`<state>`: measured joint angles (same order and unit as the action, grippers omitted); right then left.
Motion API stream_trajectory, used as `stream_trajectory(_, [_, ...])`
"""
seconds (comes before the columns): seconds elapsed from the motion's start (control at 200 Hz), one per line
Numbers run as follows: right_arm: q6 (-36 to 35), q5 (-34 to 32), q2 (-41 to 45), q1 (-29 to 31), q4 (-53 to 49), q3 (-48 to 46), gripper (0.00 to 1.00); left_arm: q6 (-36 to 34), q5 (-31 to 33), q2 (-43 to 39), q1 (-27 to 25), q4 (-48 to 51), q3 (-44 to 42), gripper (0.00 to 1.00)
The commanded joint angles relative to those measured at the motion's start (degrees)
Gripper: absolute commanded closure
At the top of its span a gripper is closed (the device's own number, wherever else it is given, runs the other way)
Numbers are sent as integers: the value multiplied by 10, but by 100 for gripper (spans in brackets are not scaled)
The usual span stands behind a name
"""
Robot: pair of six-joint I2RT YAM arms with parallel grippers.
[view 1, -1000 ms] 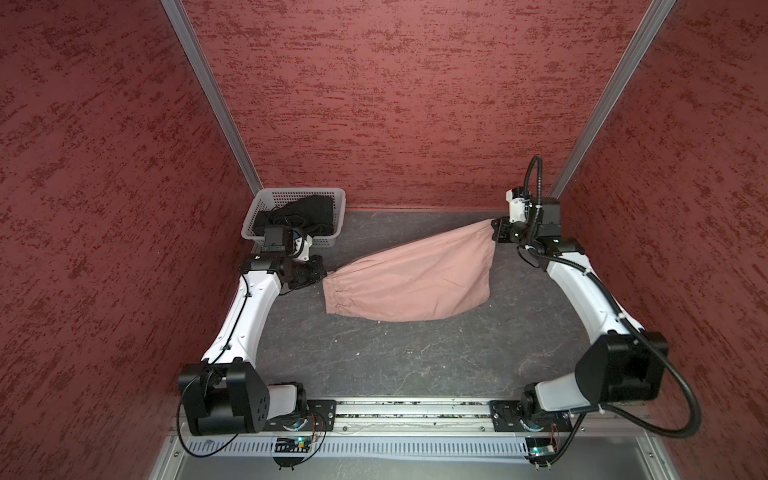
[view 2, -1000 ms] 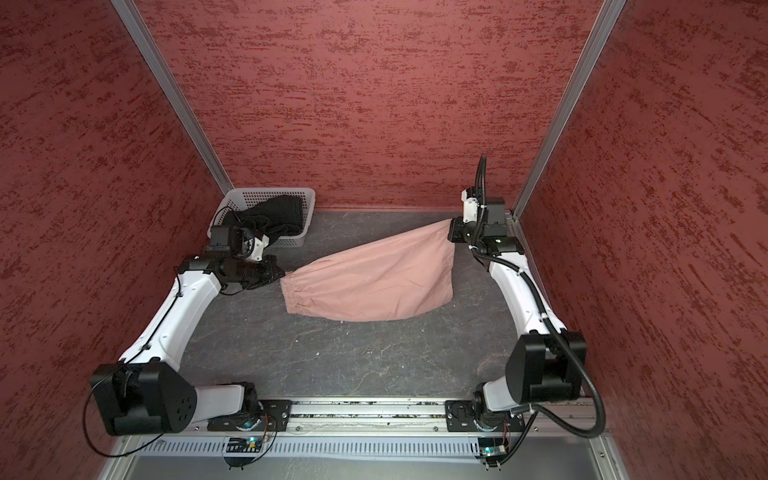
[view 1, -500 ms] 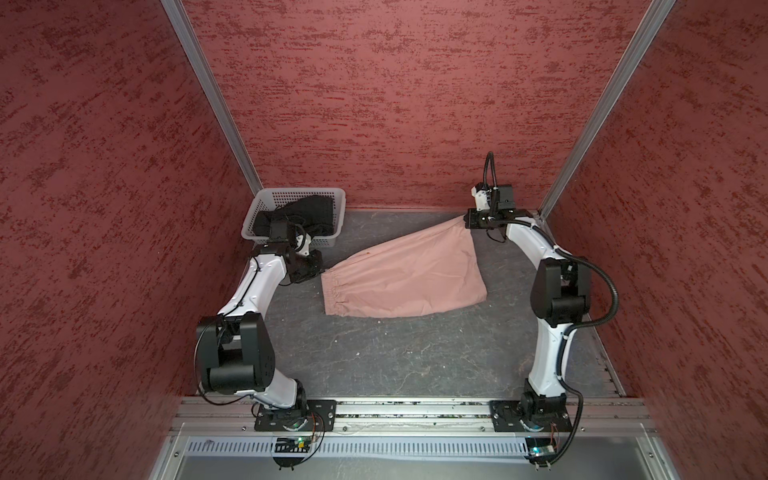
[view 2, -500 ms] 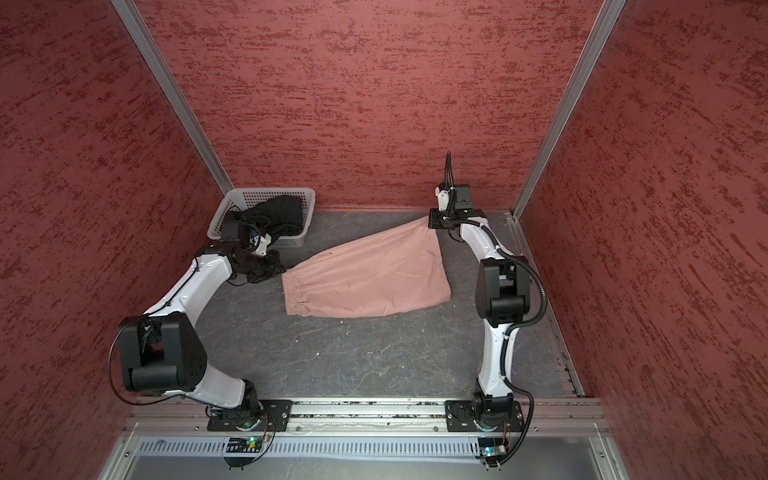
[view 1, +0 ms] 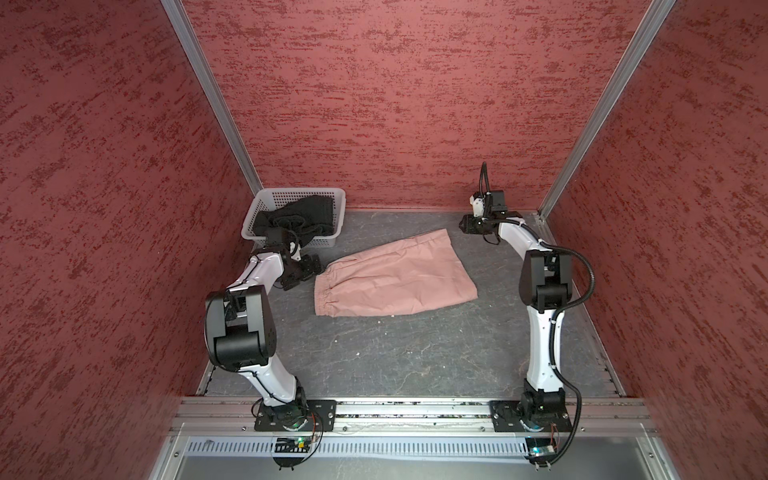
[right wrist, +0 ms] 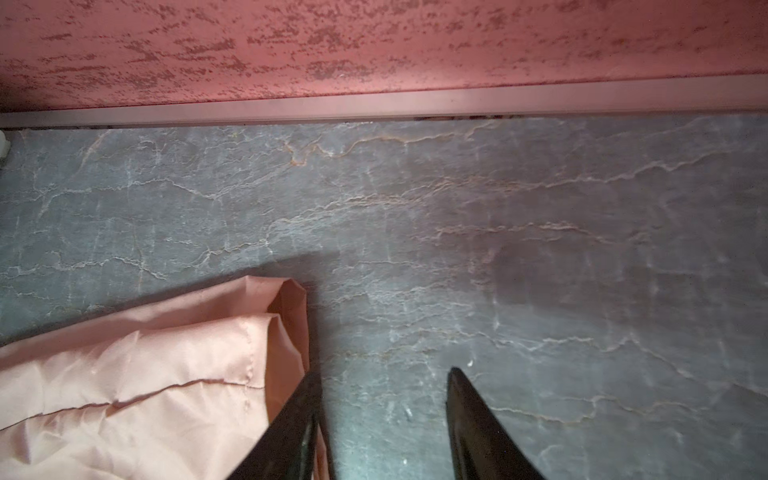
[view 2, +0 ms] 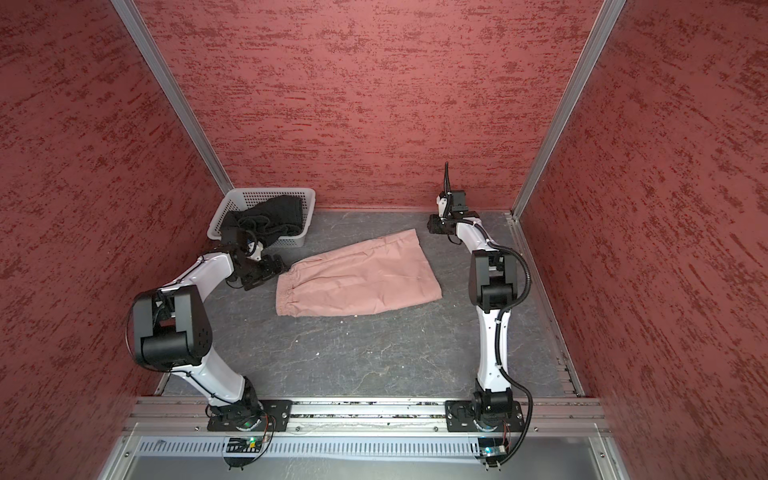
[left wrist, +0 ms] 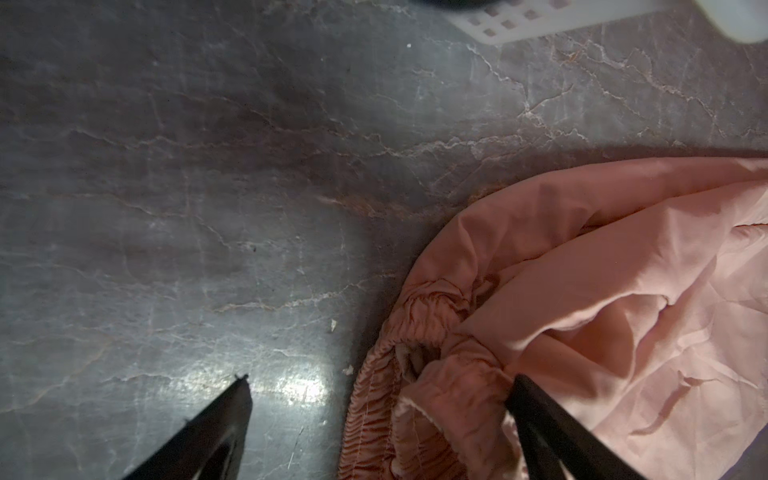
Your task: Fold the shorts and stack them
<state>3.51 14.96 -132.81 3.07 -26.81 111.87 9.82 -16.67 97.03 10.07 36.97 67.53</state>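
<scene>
We see one pair of shorts [view 1: 395,278] lying flat near the middle of the table [view 1: 395,357], with its waist end to the left and its leg end to the right and a bit farther back. The basket [view 1: 254,216] sits in the back left corner, behind and left of that pair, and the other pair of shorts [view 1: 309,210] lies inside it. The left gripper [view 1: 309,274] is right at the waist end, in front of the basket, and the right gripper [view 1: 464,226] is just beside the back leg corner, close to the back wall [view 1: 395,104].
</scene>
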Motion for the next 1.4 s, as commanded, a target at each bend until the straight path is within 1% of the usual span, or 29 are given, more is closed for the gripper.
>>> stream_trajectory(0.0, [-5,15,69,4,26,-57,34,7,-15,-34,4,-17,41,1])
stream_trajectory(0.045, [-2,28,99,5,38,-100,30,16,-11,-52,5,-14,46,1])
stream_trajectory(0.16, [16,29,176,9,73,-226,27,43,11,-112,0,-9,38,1])
stream_trajectory(0.24, [26,30,218,19,94,-309,25,47,11,-158,-23,-11,25,1])
stream_trajectory(0.301, [29,22,239,28,97,-354,23,43,-17,-188,-59,-38,5,1])
stream_trajectory(0.366, [31,18,249,35,95,-388,21,40,-77,-207,-98,-85,-22,1])
stream_trajectory(0.421, [36,21,253,37,96,-409,21,48,-107,-211,-124,-125,-47,1])
stream_trajectory(0.481, [39,14,257,37,100,-428,20,55,-122,-204,-141,-150,-69,1])
stream_trajectory(0.541, [39,-1,262,37,99,-443,19,58,-111,-187,-151,-148,-77,1])
stream_trajectory(0.626, [36,-17,261,36,92,-452,19,41,-95,-159,-162,-128,-76,1])
stream_trajectory(0.671, [35,-17,258,37,93,-458,19,32,-80,-147,-168,-129,-81,1])
stream_trajectory(0.801, [38,-9,246,37,100,-474,20,24,-73,-117,-169,-141,-97,1])
stream_trajectory(0.832, [41,-2,245,37,104,-478,22,23,-71,-111,-168,-142,-99,1])
stream_trajectory(0.897, [53,15,245,36,110,-487,32,20,-64,-97,-168,-140,-101,1])
stream_trajectory(0.967, [63,27,250,37,102,-490,51,15,-58,-87,-167,-136,-100,0])
stream_trajectory(1.042, [72,17,264,37,81,-489,73,12,-57,-76,-165,-130,-97,1])
stream_trajectory(1.107, [79,6,283,37,51,-482,87,9,-57,-67,-164,-123,-92,1])
stream_trajectory(1.167, [82,-5,304,37,14,-471,96,8,-53,-59,-163,-111,-87,1])
stream_trajectory(1.222, [83,-17,320,38,-27,-455,100,4,-52,-53,-163,-104,-82,1])
stream_trajectory(1.297, [84,-34,343,38,-74,-435,100,0,-50,-50,-163,-101,-82,1])
stream_trajectory(1.398, [91,-47,378,38,-111,-419,100,-5,-50,-53,-162,-100,-84,0])
